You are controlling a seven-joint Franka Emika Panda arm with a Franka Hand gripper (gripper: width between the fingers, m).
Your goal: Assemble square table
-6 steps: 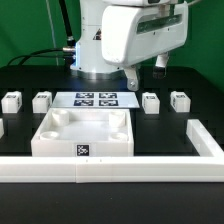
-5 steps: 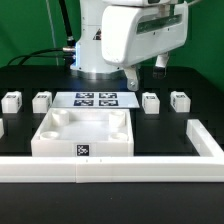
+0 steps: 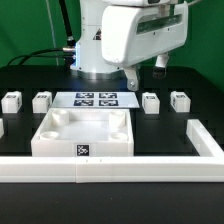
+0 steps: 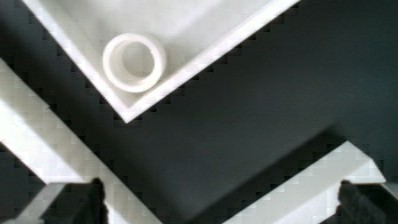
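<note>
Exterior view shows the top (image 3: 50,142) lying sockets-up mid-table, four legs (image 3: 42,101) loose beside the marker board (image 3: 95,99). Nothing is fitted yet; the gripper (image 4: 210,203) hangs above the table beside the top, fingers spread, empty.

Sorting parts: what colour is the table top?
White table top, black-and-white tag on its side; exterior view.

Robotics lab: robot arm (image 3: 125,35), black table (image 3: 110,205), tagged marker board (image 3: 95,99), green backdrop (image 3: 25,25).
</note>
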